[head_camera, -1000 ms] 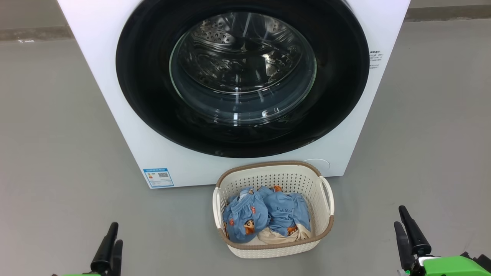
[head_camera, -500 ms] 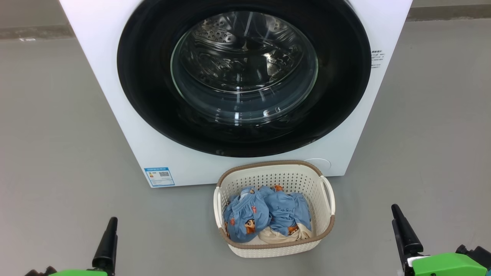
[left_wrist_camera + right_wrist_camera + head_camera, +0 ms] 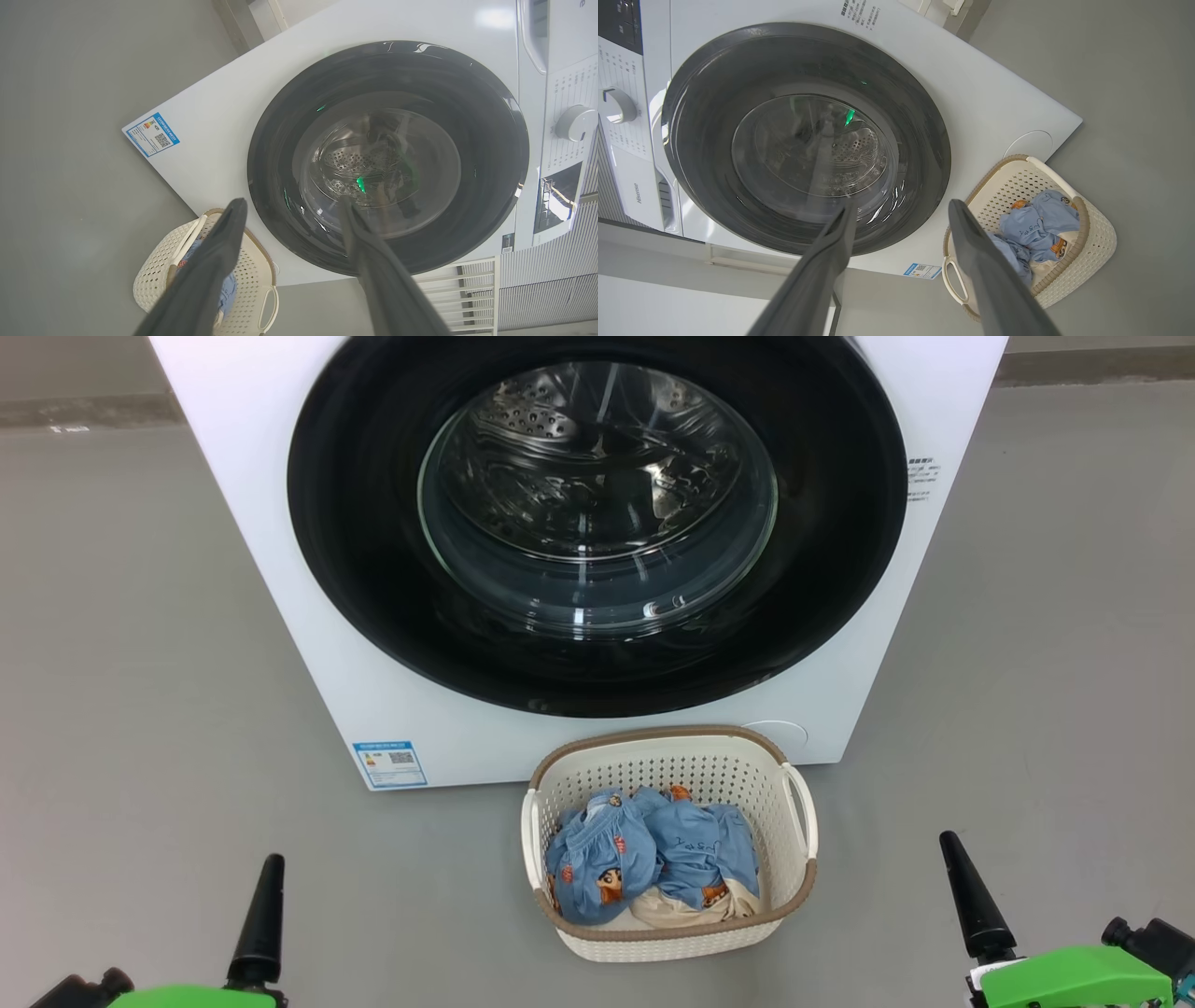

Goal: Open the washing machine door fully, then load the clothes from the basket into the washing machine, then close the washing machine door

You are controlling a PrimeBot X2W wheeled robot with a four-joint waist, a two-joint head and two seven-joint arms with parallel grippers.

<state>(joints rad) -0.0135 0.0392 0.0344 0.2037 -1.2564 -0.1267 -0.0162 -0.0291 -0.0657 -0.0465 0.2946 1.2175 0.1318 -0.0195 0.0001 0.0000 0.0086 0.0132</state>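
Observation:
The washing machine [image 3: 252, 476] stands white and square in front of me. The washing machine door [image 3: 373, 569], a black ring around a glass bowl, lies shut flat against it. The cream basket [image 3: 653, 735] sits on the floor at the machine's foot, holding the clothes [image 3: 607, 859], light blue printed pieces over a cream one. My left gripper [image 3: 266, 896] is low at the left and my right gripper [image 3: 966, 887] low at the right, both well short of the basket. In the wrist views the left gripper [image 3: 292, 201] and the right gripper [image 3: 903, 206] stand open and hold nothing.
Grey floor spreads to both sides of the machine and around the basket [image 3: 1101, 238]. A blue label [image 3: 389, 763] marks the machine's lower left front. A control knob [image 3: 574, 122] sits on the panel above the door. A pale skirting strip [image 3: 84, 415] runs behind.
Both grippers have turned at the wrist, so each now shows one finger edge-on instead of two. The right one has drifted slightly left. The camera has shifted a little.

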